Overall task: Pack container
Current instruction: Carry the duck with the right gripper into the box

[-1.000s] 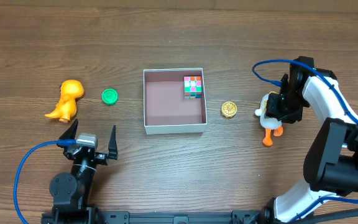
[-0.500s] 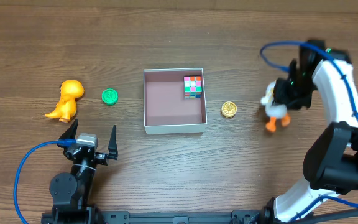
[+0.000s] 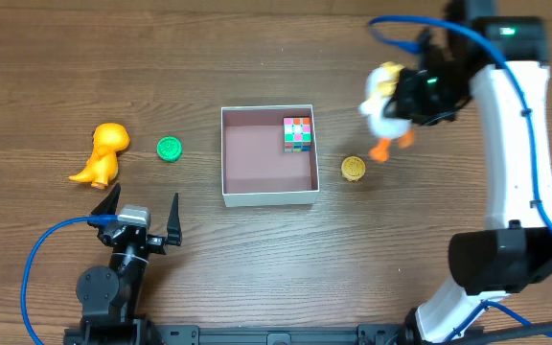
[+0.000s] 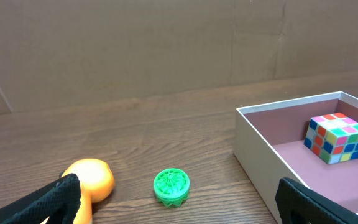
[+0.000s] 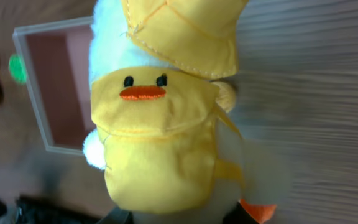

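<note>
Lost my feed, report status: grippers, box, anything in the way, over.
Left gripper open, idle. Right gripper shut on plush duck, up right of box. Box holds one colour cube. Gold disc beside box, nothing blocking.

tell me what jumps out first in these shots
The plush duck in a yellow hat grabs the eye first, gripped by the right end effector just right of the container. Next comes the colourful cube in the container's far right corner, then the orange dinosaur far over at the left.
</note>
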Robot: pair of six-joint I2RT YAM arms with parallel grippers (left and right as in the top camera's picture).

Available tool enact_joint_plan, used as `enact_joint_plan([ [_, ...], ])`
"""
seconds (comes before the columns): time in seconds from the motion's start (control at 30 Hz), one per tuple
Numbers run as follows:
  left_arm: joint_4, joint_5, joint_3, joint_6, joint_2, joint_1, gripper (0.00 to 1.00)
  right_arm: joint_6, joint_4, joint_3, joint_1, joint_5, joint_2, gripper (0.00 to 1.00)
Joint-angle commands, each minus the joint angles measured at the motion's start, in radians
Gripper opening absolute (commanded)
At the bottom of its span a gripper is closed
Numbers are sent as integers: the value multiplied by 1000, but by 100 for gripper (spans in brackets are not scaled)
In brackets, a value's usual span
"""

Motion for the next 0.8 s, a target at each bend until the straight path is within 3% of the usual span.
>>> enact_joint_plan([
  [0.0, 0, -3, -3, 9, -9, 8, 100, 8, 0, 19, 117, -24, -5, 20],
  [0.33, 0, -3, -3, 9, -9, 8, 100, 26, 20, 14, 299, 58, 34, 24],
  [0.77, 0, -3, -3, 9, -9, 8, 100, 105, 97, 13, 326, 58, 196, 25],
])
